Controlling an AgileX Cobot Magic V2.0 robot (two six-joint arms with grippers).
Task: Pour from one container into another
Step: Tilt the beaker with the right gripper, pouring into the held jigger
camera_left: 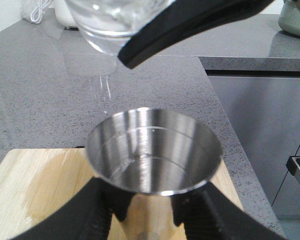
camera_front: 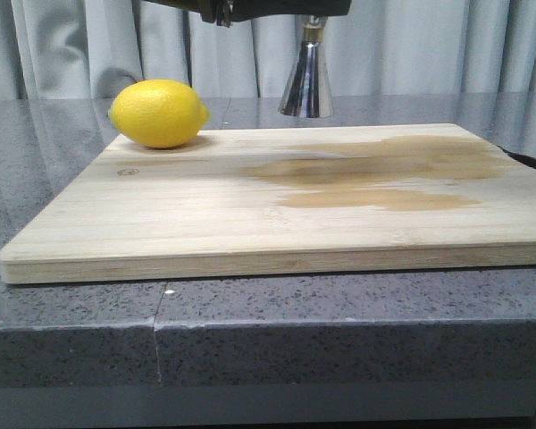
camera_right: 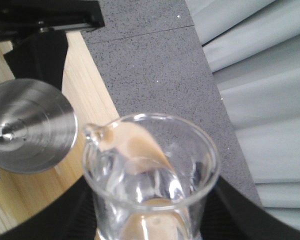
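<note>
Above the grey tabletop (camera_front: 71,313), the left hand (camera_left: 142,212) clamps the jigger (camera_left: 154,150). The right hand (camera_right: 150,220), clamped on the beaker (camera_right: 150,170), is mid-pour and should tip further over the cup.

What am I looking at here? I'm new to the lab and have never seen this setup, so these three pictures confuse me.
It is a robot with two arms, each ending in a gripper. The front view looks forward over a wooden board on a grey counter, with a lemon on it and a wet-looking stain. The other two views come from cameras on the wrists. The left gripper holds a steel jigger raised above the board. The right gripper holds a glass beaker close beside the jigger, as if for pouring.
</note>
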